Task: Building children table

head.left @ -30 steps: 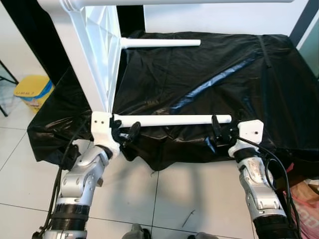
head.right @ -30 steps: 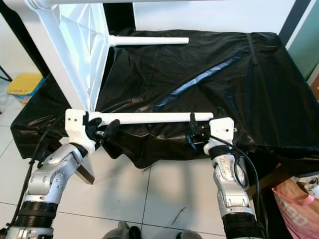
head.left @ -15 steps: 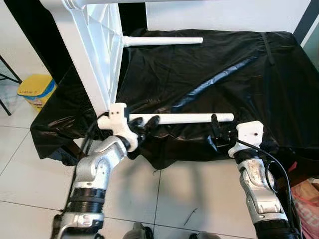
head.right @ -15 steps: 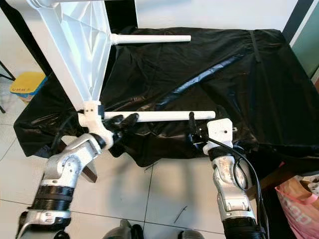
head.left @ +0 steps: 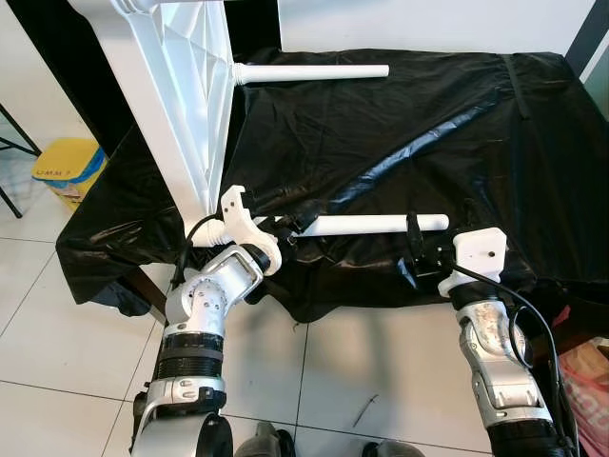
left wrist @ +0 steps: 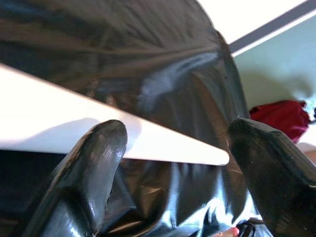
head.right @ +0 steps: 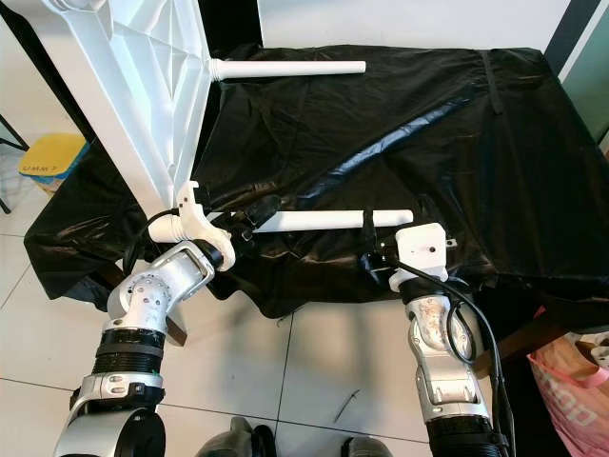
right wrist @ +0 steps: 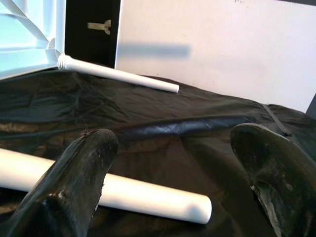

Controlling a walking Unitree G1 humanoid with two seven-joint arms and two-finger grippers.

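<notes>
Since before, the left gripper [head.left: 285,229] moved inward along the table leg [head.left: 376,225] joined to the tabletop's near corner; both it and the right gripper [head.left: 415,249] are open wide, so close centred before lifting.

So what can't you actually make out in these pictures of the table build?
- Near leg: in the left eye view the left claw covers a stretch near its inner end, so that part is hidden.
- Tabletop: cut off by the top edge of both eye views.
- Yellow box: its lettering is too small to read.
- Right claw: contact with the leg is unclear.
</notes>
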